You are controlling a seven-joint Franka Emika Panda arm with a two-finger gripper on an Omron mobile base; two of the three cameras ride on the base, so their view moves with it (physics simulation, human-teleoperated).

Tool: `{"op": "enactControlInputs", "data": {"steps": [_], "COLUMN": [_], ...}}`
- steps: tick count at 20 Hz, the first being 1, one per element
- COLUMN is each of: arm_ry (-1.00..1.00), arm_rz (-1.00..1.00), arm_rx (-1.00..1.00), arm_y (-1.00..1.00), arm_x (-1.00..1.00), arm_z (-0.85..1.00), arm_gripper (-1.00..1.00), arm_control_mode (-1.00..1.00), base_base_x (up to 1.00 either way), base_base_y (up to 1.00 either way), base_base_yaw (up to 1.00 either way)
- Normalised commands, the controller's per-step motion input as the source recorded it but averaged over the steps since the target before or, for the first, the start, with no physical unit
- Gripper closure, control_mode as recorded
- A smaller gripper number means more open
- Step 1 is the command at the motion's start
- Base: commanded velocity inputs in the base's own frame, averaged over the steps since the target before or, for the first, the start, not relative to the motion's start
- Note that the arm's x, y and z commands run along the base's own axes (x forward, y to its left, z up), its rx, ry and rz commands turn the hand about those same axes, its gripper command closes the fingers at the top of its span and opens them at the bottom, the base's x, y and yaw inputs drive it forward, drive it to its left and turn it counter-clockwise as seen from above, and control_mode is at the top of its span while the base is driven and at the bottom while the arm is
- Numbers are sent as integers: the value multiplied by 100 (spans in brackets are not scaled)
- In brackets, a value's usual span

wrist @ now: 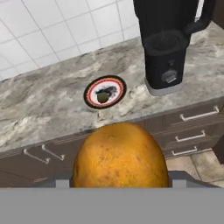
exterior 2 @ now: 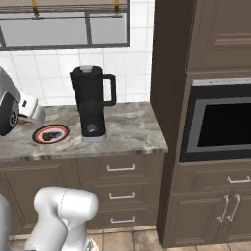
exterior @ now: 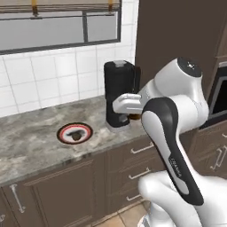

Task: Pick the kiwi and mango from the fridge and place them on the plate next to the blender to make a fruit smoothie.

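Note:
The orange-yellow mango (wrist: 120, 155) looms large at the bottom of the hand view, and my gripper (wrist: 120, 183) is shut on it, its fingertips mostly hidden behind the fruit. The hand hovers in front of the counter edge, above the drawers. On the counter lies the red-rimmed plate (wrist: 105, 92) (exterior: 74, 133) (exterior 2: 51, 133) with the olive-brown kiwi (wrist: 103, 96) (exterior: 76, 137) at its centre. Just right of the plate stands the black blender (wrist: 168, 43) (exterior: 119, 95) (exterior 2: 90, 100). In the left base view my own arm covers most of the gripper. The fridge is out of view.
The grey marble counter (exterior 2: 127, 130) ends at a tall brown cabinet with a black-fronted microwave (exterior 2: 220, 117) on the right. Drawers with metal handles (exterior 2: 120, 168) sit beneath the counter. A white tiled wall and a window (exterior: 53, 31) stand behind.

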Motion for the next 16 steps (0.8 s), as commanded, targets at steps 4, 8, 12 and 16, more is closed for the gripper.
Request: {"op": "enactControlInputs", "data": {"steps": [4, 8, 12, 16], "arm_ry": [0, 0, 4, 31], "arm_rz": [0, 0, -1, -1], "arm_rx": [0, 0, -8, -16], "arm_y": [0, 0, 15, 37], "arm_x": [0, 0, 36, 77], "arm_z": [0, 0, -19, -98], "arm_gripper": [100, 100, 100, 100], "arm_control_mode": [100, 100, -100, -100], "base_base_x": [51, 74, 15, 0], "base_base_y": [100, 96, 9, 0], "base_base_yaw": [-44, -28, -3, 0]}}
